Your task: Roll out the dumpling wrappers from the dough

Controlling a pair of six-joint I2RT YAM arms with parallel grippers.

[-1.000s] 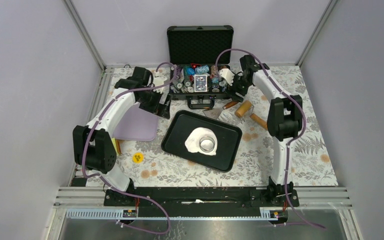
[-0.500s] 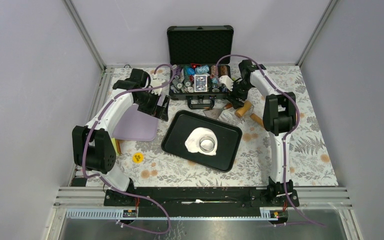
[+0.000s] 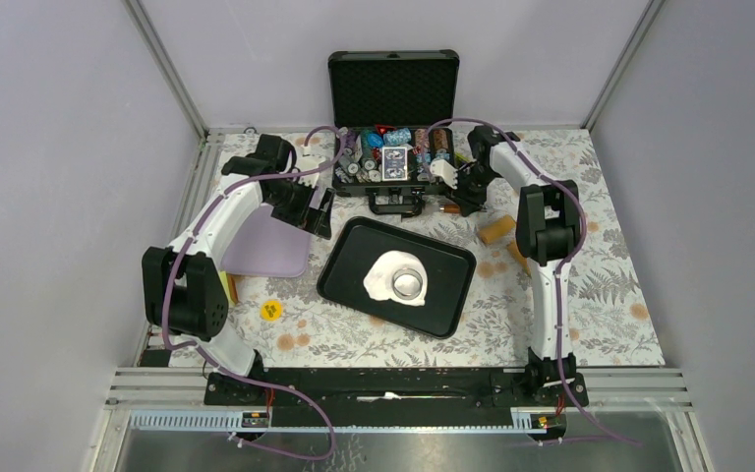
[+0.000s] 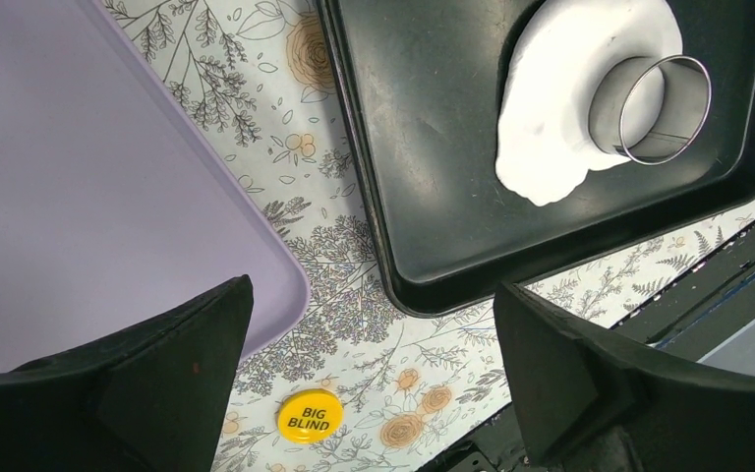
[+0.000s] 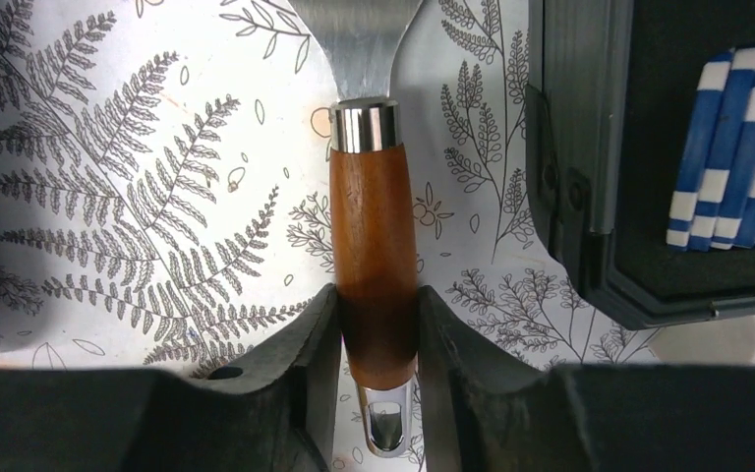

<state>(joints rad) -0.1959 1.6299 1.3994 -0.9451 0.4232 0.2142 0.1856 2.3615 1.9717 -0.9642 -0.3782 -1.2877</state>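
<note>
On the flower-print counter (image 3: 590, 315), a black tray (image 3: 349, 278) as the landmark for all else.

Inside the tray, a little right of its middle: the dough (image 3: 381, 277), a white, flat, uneven sheet, lying on the tray floor. On the right part of the dough, upright with its open end up: a steel ring cutter (image 3: 410, 285).

Just left of the tray, with a narrow strip of counter between: a pale purple board (image 3: 265, 246). Off the tray's near left corner, lying flat: a yellow chip (image 4: 310, 417) marked BIG BLIND.

Behind the tray, lid raised: a black case (image 3: 393, 93), with blue and white poker chips (image 5: 732, 147) stacked inside.

Off the tray's far right corner, partly hidden behind the right arm: a wooden rolling pin (image 3: 496, 229).

Between the tray's far edge and the case: the right claw (image 5: 378, 295), closed on a scraper (image 5: 374, 226). Both fingers pressed against the sides of its brown wooden handle, near the end with the hanging hole. Steel blade pointing away from the claw, over the counter. Case wall just beside the handle, not touching.

Beside the tray's far left corner, above the board's edge: the left claw (image 4: 374, 292), spread wide, nothing between its fingers, touching nothing.
</note>
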